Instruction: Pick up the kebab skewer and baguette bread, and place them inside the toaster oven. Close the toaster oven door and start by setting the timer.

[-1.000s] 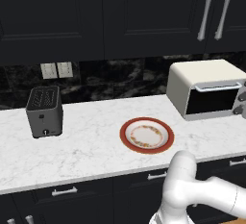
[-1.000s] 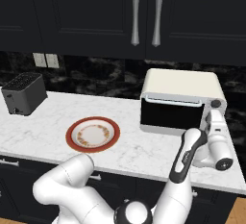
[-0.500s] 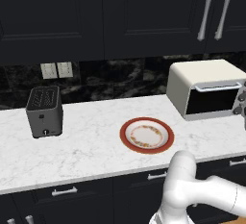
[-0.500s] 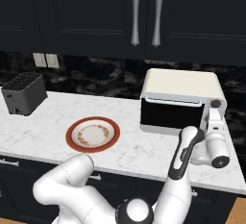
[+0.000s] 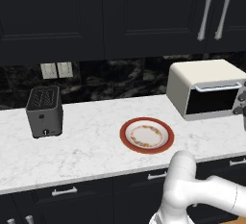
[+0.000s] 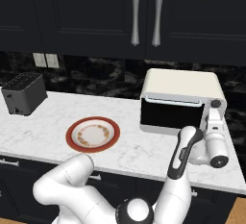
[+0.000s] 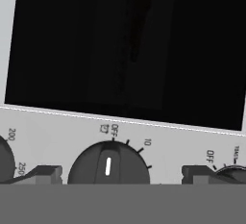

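The cream-white toaster oven [image 6: 180,84] stands at the counter's right end, and its dark glass toaster oven door [image 6: 170,115] is shut under the pale bar handle. My gripper [image 6: 215,113] is at the control panel on the oven's right side. In the hand view my gripper [image 7: 122,172] is open, with one dark fingertip [image 7: 47,172] on each side of a round dial [image 7: 108,165]. The dial's white pointer is near the OFF mark. The kebab skewer and the baguette bread are out of view. The same oven [image 5: 204,76] sits right of the plate.
A red-rimmed patterned plate [image 5: 129,134] lies mid-counter with nothing on it. A small black slot toaster [image 5: 44,111] stands at the left. Dark upper cabinets with long handles [image 6: 136,14] hang over the counter. The counter's right end [image 6: 230,170] is close beside my hand.
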Robot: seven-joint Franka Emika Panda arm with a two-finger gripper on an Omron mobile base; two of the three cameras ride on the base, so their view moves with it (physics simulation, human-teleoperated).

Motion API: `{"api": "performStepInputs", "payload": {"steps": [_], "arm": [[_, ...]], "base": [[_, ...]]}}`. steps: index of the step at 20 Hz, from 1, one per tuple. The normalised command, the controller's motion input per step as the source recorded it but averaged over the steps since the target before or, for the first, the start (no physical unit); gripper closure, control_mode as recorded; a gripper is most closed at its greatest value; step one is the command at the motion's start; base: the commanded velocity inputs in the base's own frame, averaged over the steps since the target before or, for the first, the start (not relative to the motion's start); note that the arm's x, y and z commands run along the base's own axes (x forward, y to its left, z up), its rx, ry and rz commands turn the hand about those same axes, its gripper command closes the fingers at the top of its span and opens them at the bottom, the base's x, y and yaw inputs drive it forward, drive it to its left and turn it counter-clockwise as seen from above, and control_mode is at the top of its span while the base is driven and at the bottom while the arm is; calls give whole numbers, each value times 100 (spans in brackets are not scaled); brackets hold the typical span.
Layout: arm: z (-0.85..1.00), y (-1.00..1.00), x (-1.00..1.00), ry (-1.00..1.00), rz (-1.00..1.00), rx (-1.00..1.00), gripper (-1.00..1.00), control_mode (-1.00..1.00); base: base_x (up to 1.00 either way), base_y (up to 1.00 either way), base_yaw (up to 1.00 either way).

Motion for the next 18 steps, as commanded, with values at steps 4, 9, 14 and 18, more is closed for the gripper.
{"api": "performStepInputs", "payload": {"steps": [4,9,14,18], "arm": [[0,0,0,0,0,-1,-100,-100],[0,0,0,0,0,0,100,-100],[0,1,2,0,0,0,100,-100],[0,10,22,0,0,0,100,-100]], "base": [[0,0,0],[0,0,0],[0,0,0],[0,0,0]]}}
